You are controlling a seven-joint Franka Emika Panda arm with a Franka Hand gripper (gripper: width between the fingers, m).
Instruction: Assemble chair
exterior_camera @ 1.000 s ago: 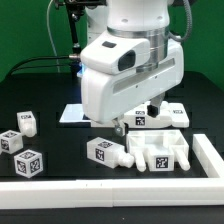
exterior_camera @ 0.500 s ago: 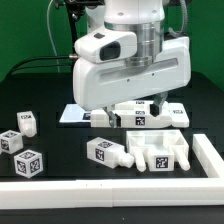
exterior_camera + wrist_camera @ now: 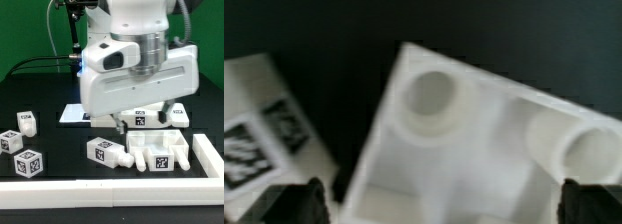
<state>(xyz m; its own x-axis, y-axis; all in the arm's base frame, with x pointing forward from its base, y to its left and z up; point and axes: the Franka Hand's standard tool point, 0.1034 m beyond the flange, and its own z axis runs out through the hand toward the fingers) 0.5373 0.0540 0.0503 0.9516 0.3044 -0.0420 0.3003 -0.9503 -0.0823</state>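
Observation:
My big white gripper point(image 3: 135, 122) hangs low over the middle of the black table, right above a tagged white chair piece point(image 3: 141, 118). In the wrist view the gripper point(image 3: 446, 206) is open. Its dark fingertips point(image 3: 295, 205) stand on either side of a white chair piece with two round holes point(image 3: 473, 130), and I cannot tell whether they touch it. Another tagged piece point(image 3: 260, 135) lies beside it. A pegged block point(image 3: 105, 152) and a recessed slab point(image 3: 162, 152) lie nearer the front.
Three small tagged pieces point(image 3: 27, 122) point(image 3: 10, 141) point(image 3: 30, 162) sit at the exterior view's left. Another white piece point(image 3: 178, 114) lies at the right. A white border rail point(image 3: 110, 186) runs along the front and right. The marker board point(image 3: 70, 113) lies behind the gripper.
The hand has turned about its wrist and shifted slightly toward the exterior view's right above the tagged pieces. The jaws have stayed open and no piece has moved.

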